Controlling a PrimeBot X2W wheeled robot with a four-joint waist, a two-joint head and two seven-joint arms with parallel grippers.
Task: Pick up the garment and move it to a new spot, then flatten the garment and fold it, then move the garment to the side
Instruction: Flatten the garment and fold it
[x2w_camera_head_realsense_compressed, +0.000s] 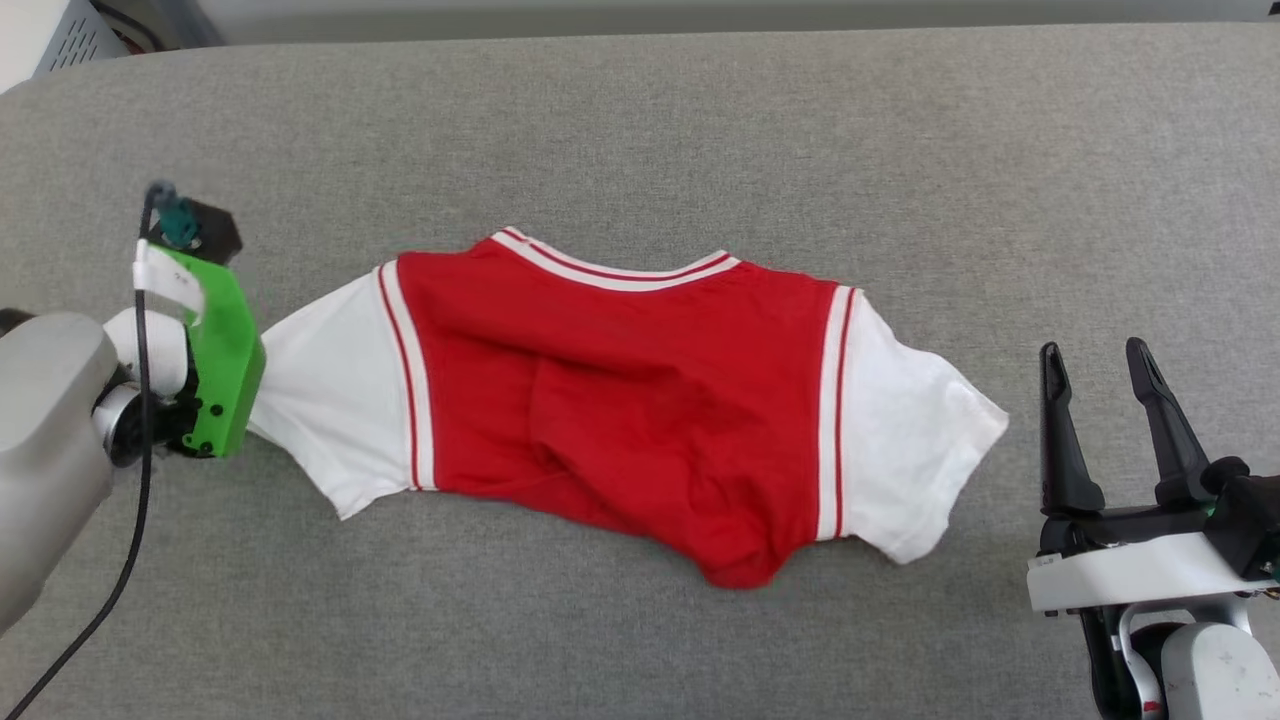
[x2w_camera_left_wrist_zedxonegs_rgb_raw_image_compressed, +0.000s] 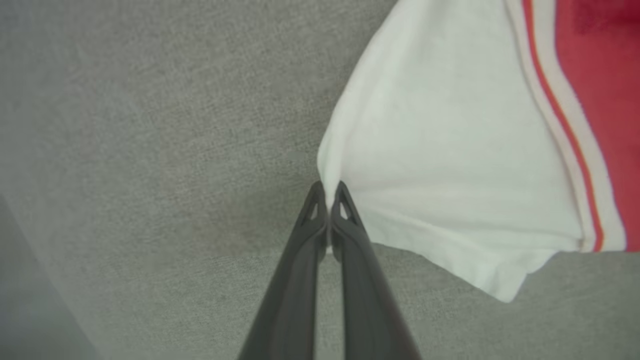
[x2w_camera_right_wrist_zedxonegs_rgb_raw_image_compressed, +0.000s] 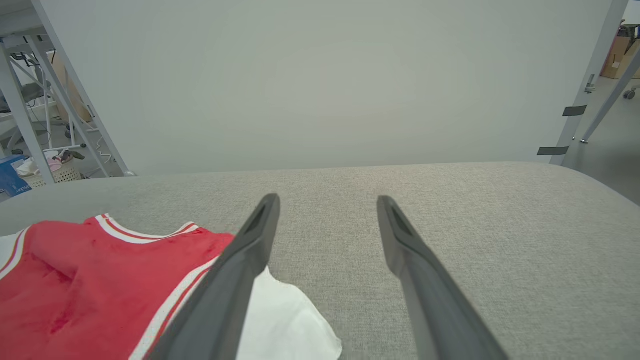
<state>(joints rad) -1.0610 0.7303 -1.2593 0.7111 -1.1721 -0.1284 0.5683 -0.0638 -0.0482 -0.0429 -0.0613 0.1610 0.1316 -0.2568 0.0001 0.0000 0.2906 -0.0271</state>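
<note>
The garment (x2w_camera_head_realsense_compressed: 640, 400), a red shirt with white sleeves and red-and-white trim, lies spread on the grey table (x2w_camera_head_realsense_compressed: 640, 130), rumpled along its near hem. Its plain red side faces up. In the left wrist view my left gripper (x2w_camera_left_wrist_zedxonegs_rgb_raw_image_compressed: 328, 190) is shut on the edge of the white left sleeve (x2w_camera_left_wrist_zedxonegs_rgb_raw_image_compressed: 450, 165); from the head its fingers are hidden behind a green wrist mount (x2w_camera_head_realsense_compressed: 225, 360). My right gripper (x2w_camera_head_realsense_compressed: 1100, 365) stands open to the right of the right sleeve (x2w_camera_head_realsense_compressed: 920, 440), a gap apart from it. The right wrist view shows the right gripper (x2w_camera_right_wrist_zedxonegs_rgb_raw_image_compressed: 327, 202) open over bare table, with the garment (x2w_camera_right_wrist_zedxonegs_rgb_raw_image_compressed: 100, 285) at lower left.
The grey cloth-covered table (x2w_camera_right_wrist_zedxonegs_rgb_raw_image_compressed: 450, 210) stretches wide around the shirt, with its far edge near a pale wall. Metal frames (x2w_camera_right_wrist_zedxonegs_rgb_raw_image_compressed: 60, 100) and clutter stand beyond the table's far left; a white box (x2w_camera_head_realsense_compressed: 50, 35) sits at the head view's top left corner.
</note>
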